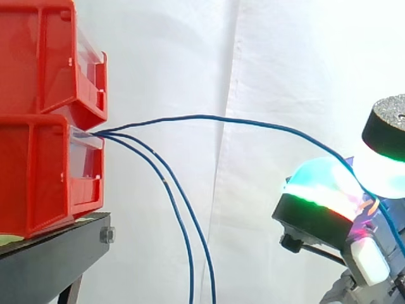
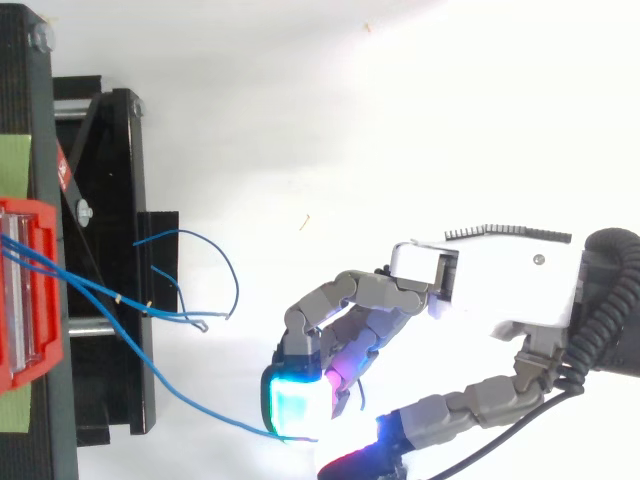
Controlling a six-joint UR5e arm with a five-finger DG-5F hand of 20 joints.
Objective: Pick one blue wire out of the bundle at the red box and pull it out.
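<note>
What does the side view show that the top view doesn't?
Side view adds: upper bin stacked on lower bin; the wires leave the lower bin's front, one wire arching across to the hand, two slack wires drooping. Top view adds: the hand's curled fingers from above and the slack wires' loose ends curling beside the stand. Both: the wire running from the bin to the glowing pads, pinched there.

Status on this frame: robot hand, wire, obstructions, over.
Copy: robot hand shut on one blue wire. Wire spans from red box to hand, not yet out. Two other blue wires hang below; nothing in the way.
</note>
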